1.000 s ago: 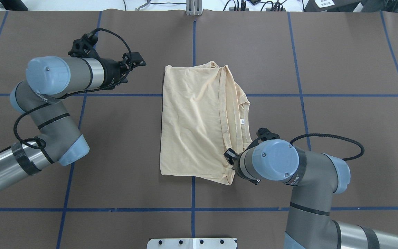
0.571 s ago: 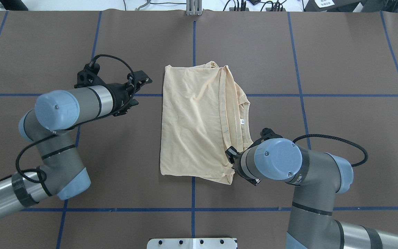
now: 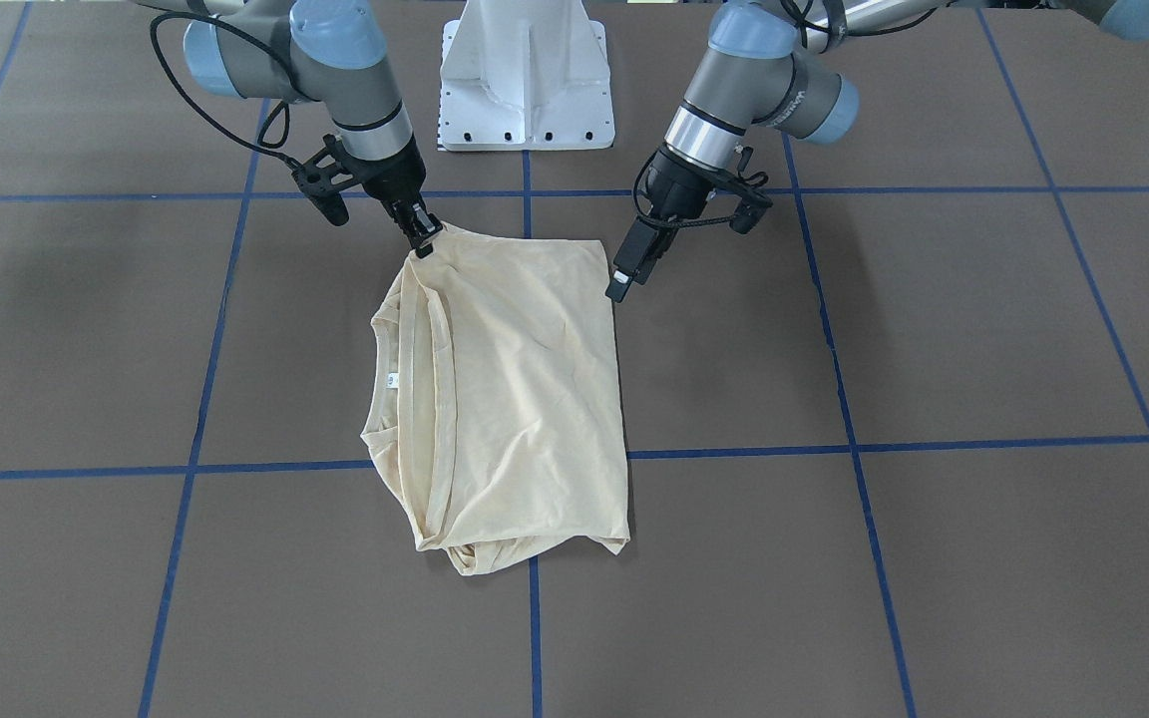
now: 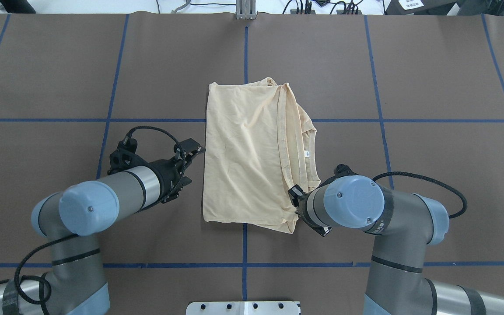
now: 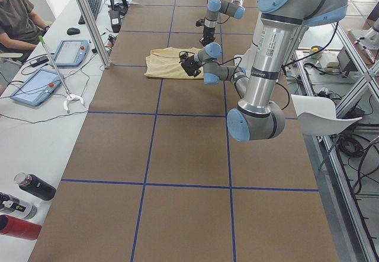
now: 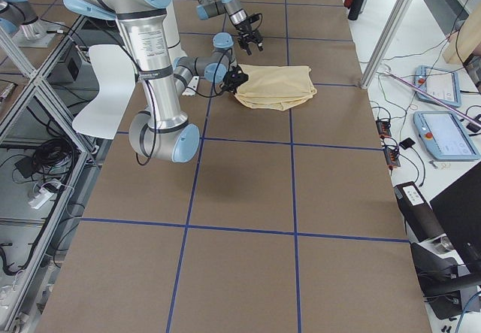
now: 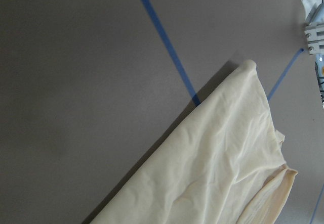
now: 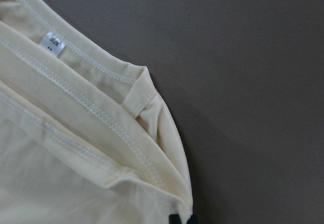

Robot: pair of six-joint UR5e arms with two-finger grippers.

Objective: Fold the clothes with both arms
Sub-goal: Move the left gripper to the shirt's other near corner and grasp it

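Brown matte desk (image 4: 409,65), gridded with blue tape (image 4: 409,120); tablets (image 5: 35,84) lie beyond its edge. A thin, wrinkled, pale yellow shirt (image 4: 243,153), folded to a rough rectangle, lies at centre. Seen from overhead, the right gripper (image 3: 424,239) pinches its 5 o'clock corner. The left gripper (image 4: 192,168), fingers (image 4: 194,147) spread, has swung from 10 to 9 o'clock, just beside the shirt.

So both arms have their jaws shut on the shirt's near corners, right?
Not both. The right gripper does hold a corner of the T-shirt, but the left gripper has its jaws open beside the left edge, gripping nothing, as the overhead view shows.
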